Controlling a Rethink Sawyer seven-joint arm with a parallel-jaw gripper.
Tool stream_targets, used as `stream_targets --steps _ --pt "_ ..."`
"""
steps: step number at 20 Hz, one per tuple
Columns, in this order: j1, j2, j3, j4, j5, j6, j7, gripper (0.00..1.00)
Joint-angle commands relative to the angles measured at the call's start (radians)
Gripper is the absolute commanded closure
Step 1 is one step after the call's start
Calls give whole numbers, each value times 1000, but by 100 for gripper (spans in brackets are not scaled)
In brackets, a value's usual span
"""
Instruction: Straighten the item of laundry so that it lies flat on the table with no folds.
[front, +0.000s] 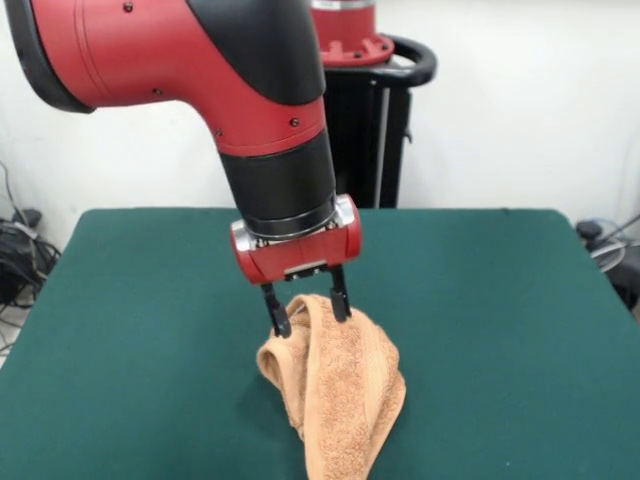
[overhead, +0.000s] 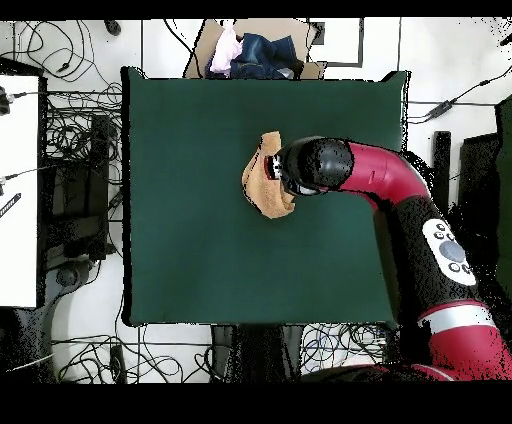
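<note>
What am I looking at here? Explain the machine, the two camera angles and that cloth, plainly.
The red and black machine is a robot arm with a two-fingered gripper at its end. One picture is taken from across the table, facing the robot; the other looks straight down from above. The table has a dark green top. On it sits an orange-tan towel, bunched and folded rather than flat. The gripper is down at the towel's top, its fingers either side of a raised fold; they are open, not gripping it. Seen from above, the arm hides part of the towel.
</note>
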Motion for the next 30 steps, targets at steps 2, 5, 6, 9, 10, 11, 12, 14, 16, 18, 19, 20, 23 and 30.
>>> stream_targets --steps 2,5,6,9,10,11,12,14,16,18,19,20,23,30 --pt "48 23 -11 101 -77 -145 66 0" --pt "50 28 -22 115 -78 -183 77 0" --pt "46 26 -25 125 -77 -194 77 0" --pt "43 26 -32 145 -75 -222 79 0" --pt "39 29 -33 149 -76 -232 75 0" --pt "31 30 -30 154 -76 -236 66 0" --pt "23 31 -27 159 -76 -241 56 0" --pt "3 31 -17 175 -71 -246 41 0" --pt "-12 17 -10 195 -67 -246 29 0" --pt "-31 1 -2 221 -62 -241 19 0" --pt "-40 -5 2 232 -59 -241 16 0" --pt "-46 -8 7 236 -55 -239 16 0" --pt "-48 -6 4 246 -55 -260 37 0" --pt "-53 29 -24 281 -78 -376 97 0"
